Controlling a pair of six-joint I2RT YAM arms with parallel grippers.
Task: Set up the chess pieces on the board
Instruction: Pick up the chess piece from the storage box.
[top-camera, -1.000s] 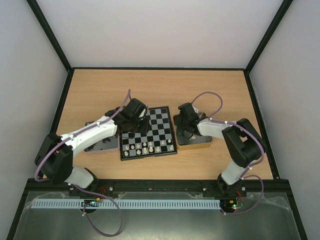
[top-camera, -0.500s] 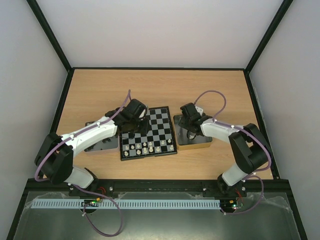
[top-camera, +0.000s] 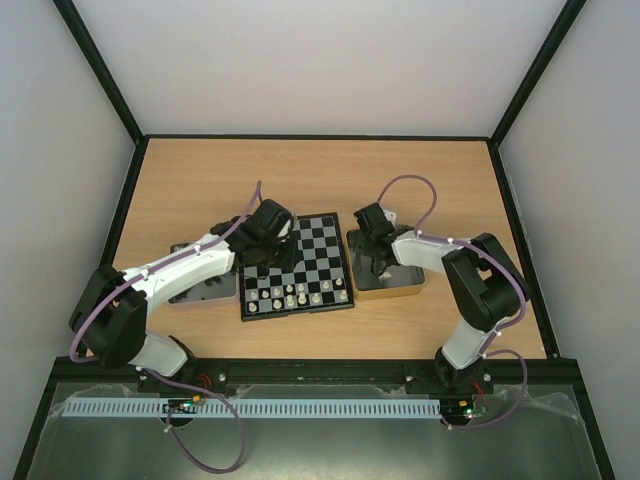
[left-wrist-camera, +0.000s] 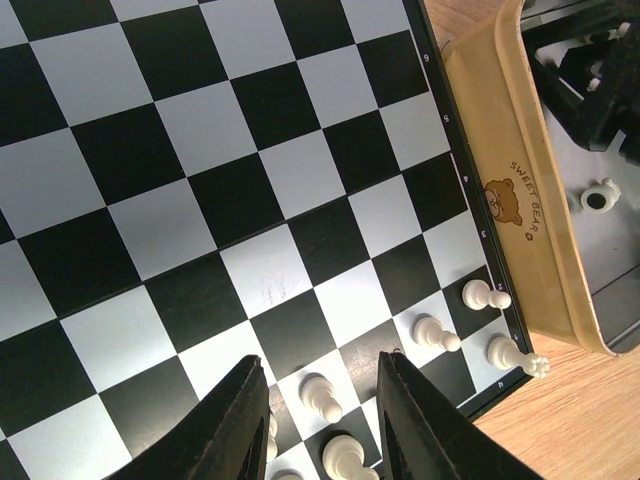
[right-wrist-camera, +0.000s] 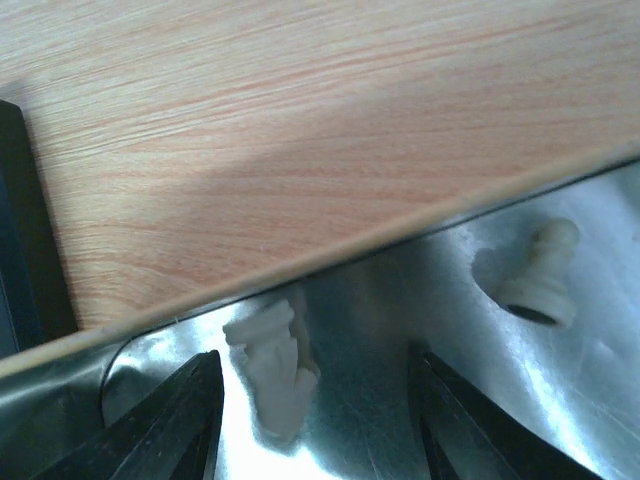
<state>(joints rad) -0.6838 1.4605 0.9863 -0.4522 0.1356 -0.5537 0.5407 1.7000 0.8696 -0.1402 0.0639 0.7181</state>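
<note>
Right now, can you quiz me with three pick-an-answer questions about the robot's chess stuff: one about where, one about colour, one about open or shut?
1. Where is the right gripper? A over the gold tin beside the board; B over the board's middle; C folded back at its base.
2. What colour are the two chess pieces lying under it? A black; B red; C cream-white.
3. How is the left gripper? A shut on a piece; B open; C shut on the tin.
Answers: 1 A, its camera shows the tin's shiny floor below. 2 C, both look pale cream. 3 B, its fingers stand well apart.
</note>
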